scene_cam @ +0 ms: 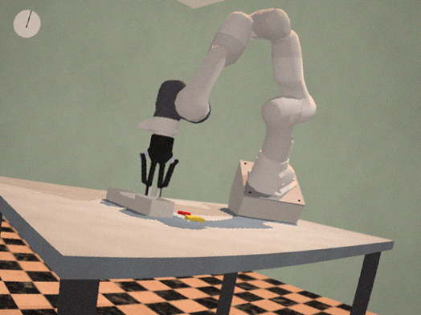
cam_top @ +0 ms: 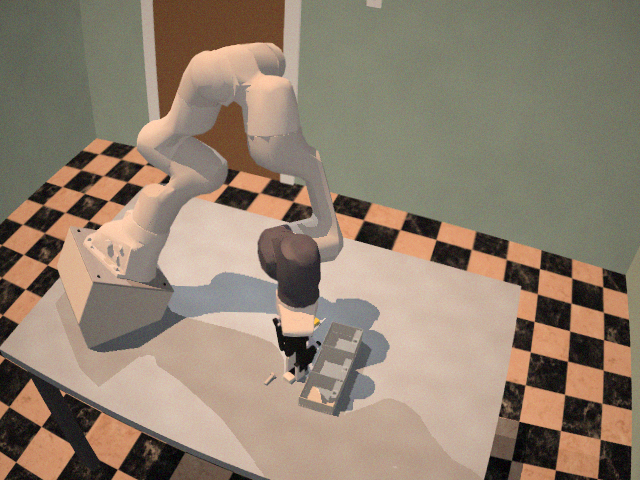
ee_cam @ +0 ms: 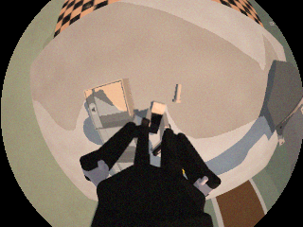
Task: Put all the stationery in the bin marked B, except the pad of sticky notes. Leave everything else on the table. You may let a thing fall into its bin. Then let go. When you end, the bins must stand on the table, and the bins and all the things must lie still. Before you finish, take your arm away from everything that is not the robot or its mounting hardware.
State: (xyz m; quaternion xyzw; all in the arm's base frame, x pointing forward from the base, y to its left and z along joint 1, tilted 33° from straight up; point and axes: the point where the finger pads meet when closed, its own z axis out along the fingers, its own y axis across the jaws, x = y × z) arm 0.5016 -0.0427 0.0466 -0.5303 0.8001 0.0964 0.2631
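My gripper (cam_top: 297,367) (scene_cam: 153,192) (ee_cam: 155,116) reaches straight down to the table just left of a long grey bin (cam_top: 345,379) (scene_cam: 159,208) (ee_cam: 93,112) with three compartments. Its fingers are nearly closed on a small pale block (cam_top: 289,378) (ee_cam: 157,109) that sits on the table top. In the exterior view the fingertips are hidden behind the bin wall. The bin's nearest compartment holds only a tan patch of light. A small white stick (cam_top: 269,378) (ee_cam: 177,93) lies on the table left of the block. I cannot read any letter on the bin.
A red thing (scene_cam: 184,212) and a flat yellow thing (scene_cam: 194,218) lie on the table beyond the bin, towards the robot base (cam_top: 111,297) (scene_cam: 266,203). The yellow thing just peeks out beside my wrist in the top view (cam_top: 316,321).
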